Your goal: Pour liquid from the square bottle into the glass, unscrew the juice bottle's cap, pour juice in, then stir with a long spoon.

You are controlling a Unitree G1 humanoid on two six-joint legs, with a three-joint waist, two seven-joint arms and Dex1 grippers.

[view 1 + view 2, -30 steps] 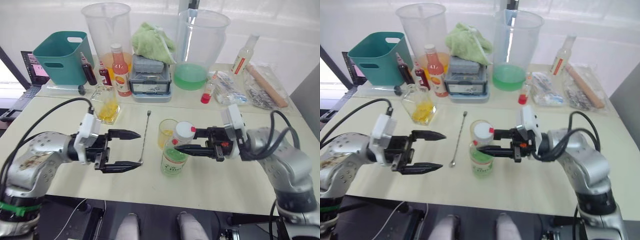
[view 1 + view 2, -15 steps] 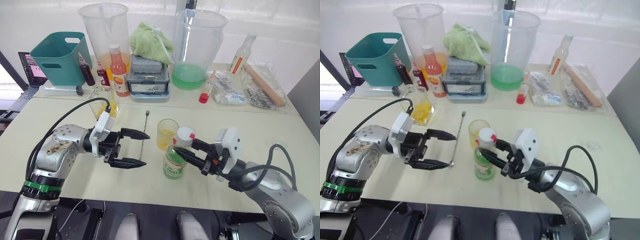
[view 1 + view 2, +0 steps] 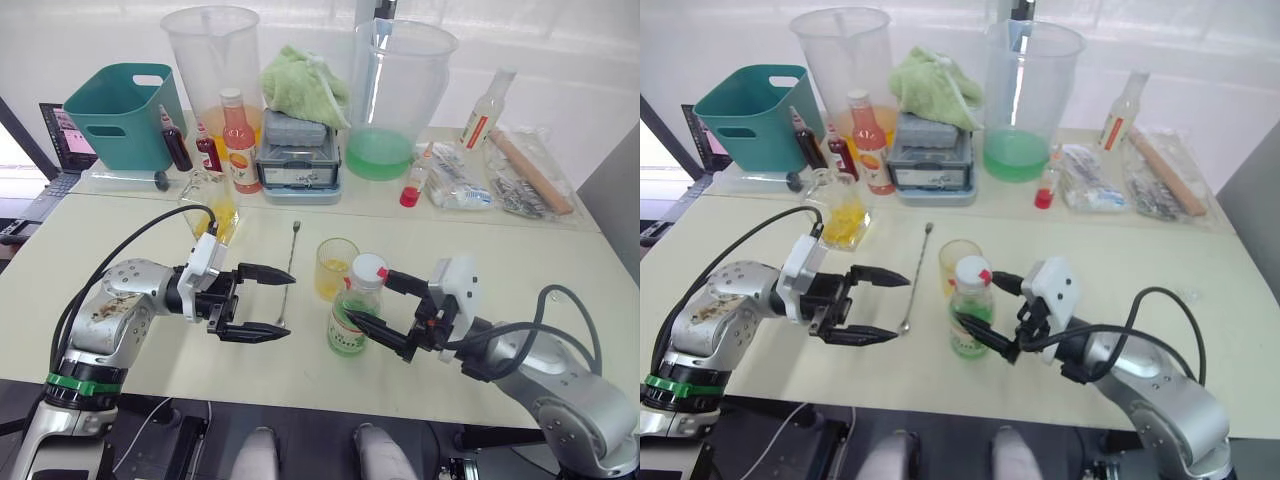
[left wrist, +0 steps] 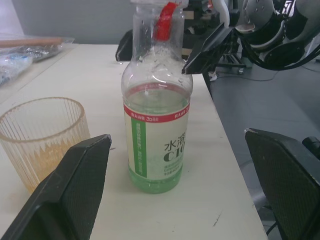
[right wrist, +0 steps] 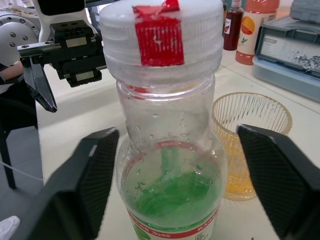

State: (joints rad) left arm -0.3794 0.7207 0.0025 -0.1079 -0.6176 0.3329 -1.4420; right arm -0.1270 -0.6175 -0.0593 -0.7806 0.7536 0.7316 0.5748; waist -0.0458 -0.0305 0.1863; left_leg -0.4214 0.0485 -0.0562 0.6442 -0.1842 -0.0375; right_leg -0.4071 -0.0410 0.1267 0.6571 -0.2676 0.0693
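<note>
The pale cream desk (image 3: 500, 250) carries everything in front of me, with two huge clear plastic measuring jugs (image 3: 212, 60) standing along its far edge at about 12 o'clock and a teal plastic basket (image 3: 122, 115) off at 10 o'clock. My left end effector (image 3: 262, 302) hangs low over the desk at roughly 9 o'clock from the middle, its two black fingers spread wide with nothing between them, aimed toward the centre. My right end effector (image 3: 368, 302) comes in from 3 o'clock, fingers likewise wide open and holding nothing; they stand on either side of the clear plastic juice bottle with the green-and-white label (image 3: 350, 322) without closing on it. That bottle stands upright in the middle of the desk with pale green liquid in its lower part, and its small round white screw cap with a red mark (image 5: 162, 27) is on the neck. The squat square-bodied glass bottle with yellow liquid (image 3: 213, 208) sits at about 10 o'clock from the juice bottle, well apart from it. The small ribbed clear glass (image 3: 335, 268), holding some yellow liquid, stands just beside the juice bottle at its 11 o'clock. The thin long silver bar spoon (image 3: 288, 275) lies flat on the desk between my left end effector and the glass.
</note>
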